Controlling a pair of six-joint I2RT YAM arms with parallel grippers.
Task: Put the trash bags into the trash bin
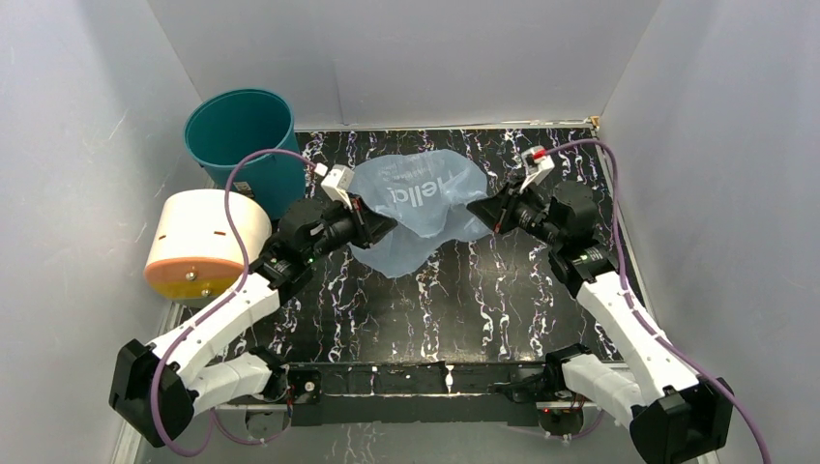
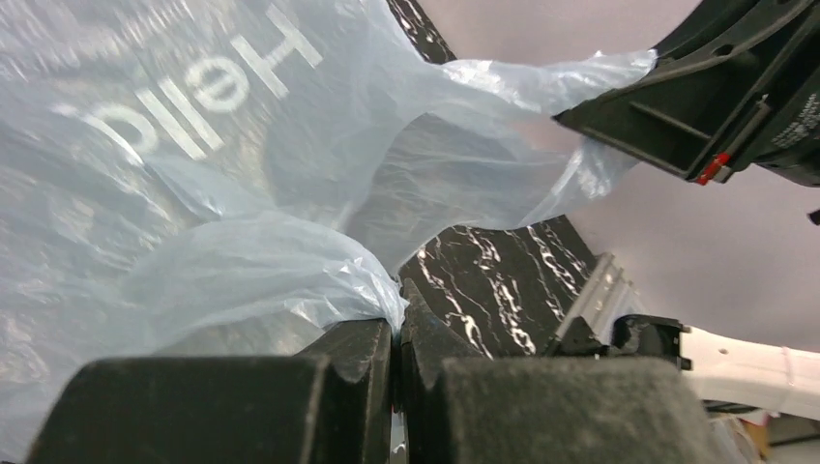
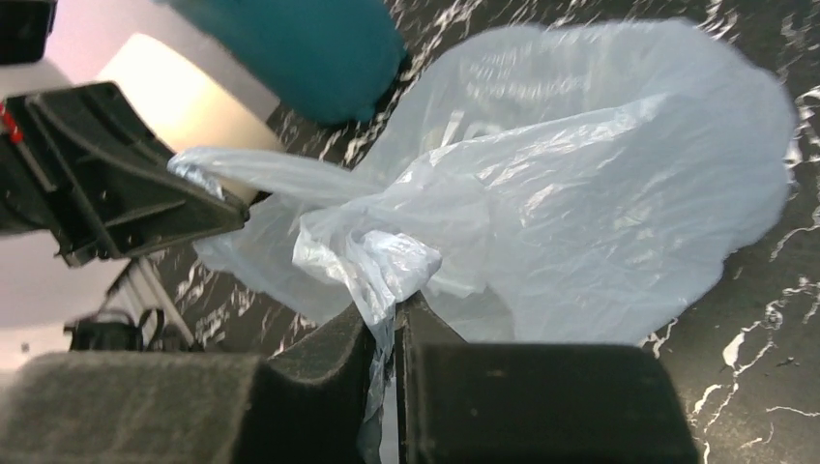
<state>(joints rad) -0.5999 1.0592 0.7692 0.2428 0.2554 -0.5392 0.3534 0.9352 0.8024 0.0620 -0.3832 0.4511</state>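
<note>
The light-blue trash bag (image 1: 421,208) with white lettering hangs stretched between my two grippers above the middle of the black marbled table. My left gripper (image 1: 385,224) is shut on the bag's left edge (image 2: 319,280). My right gripper (image 1: 476,208) is shut on a bunched part of its right edge (image 3: 382,266). The bag billows open between them, in the left wrist view (image 2: 193,174) and the right wrist view (image 3: 580,193). The teal trash bin (image 1: 242,135) stands upright at the table's far left corner, behind my left arm, and shows in the right wrist view (image 3: 300,48).
A cream cylinder with an orange end (image 1: 201,242) lies on its side at the left, beside the bin. White walls close the table (image 1: 503,309) in on three sides. A metal rail (image 1: 387,372) runs along the near edge between the arm bases.
</note>
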